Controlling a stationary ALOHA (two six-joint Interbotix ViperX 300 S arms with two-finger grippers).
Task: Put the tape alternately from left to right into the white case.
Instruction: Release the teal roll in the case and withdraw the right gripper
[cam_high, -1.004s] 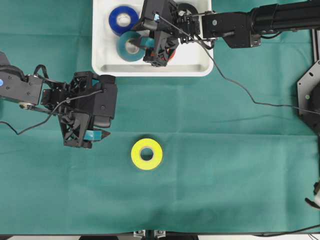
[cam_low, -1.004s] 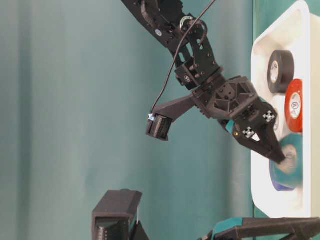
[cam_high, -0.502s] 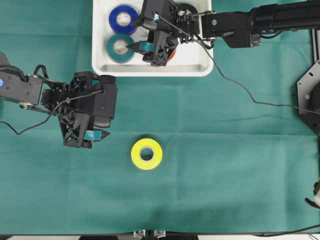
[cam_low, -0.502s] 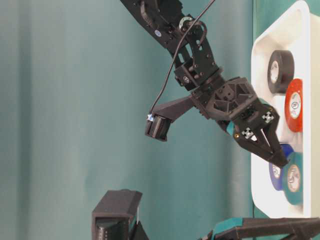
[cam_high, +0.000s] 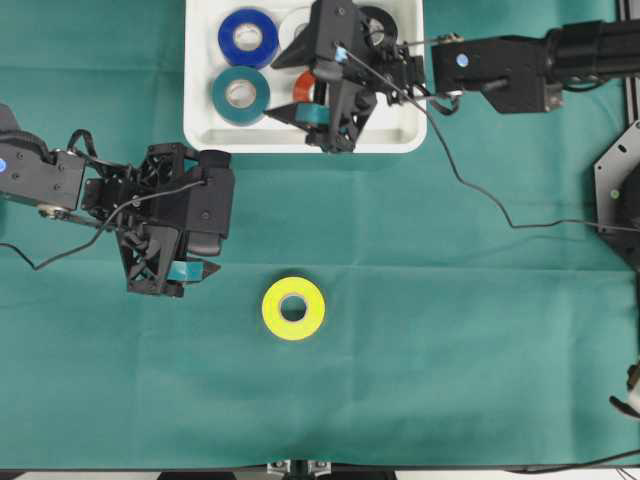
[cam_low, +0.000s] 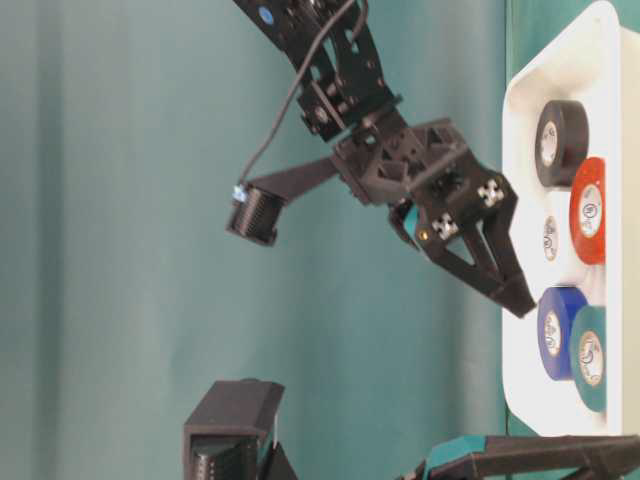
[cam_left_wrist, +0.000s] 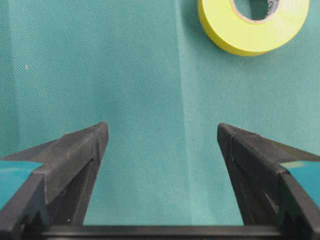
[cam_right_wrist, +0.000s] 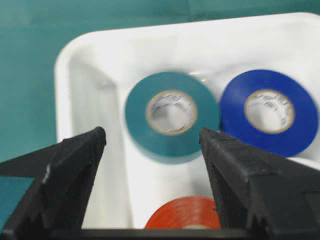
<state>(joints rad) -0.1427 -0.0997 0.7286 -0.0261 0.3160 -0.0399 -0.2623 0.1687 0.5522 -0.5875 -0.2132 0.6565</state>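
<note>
Although five rolls already lie in the white case at the far side of the cloth, namely the blue roll, the teal roll, the white roll, the red roll and the black roll, the yellow roll sits alone on the near cloth. The right gripper hangs over the case, jaws wide and empty. The left gripper, likewise spread and holding nothing, waits just left of the yellow roll, which looks to be its job.

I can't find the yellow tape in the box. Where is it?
The yellow tape isn't in the white case. In the overhead view it lies on the green cloth, lower middle, just right of the open left gripper.
</note>
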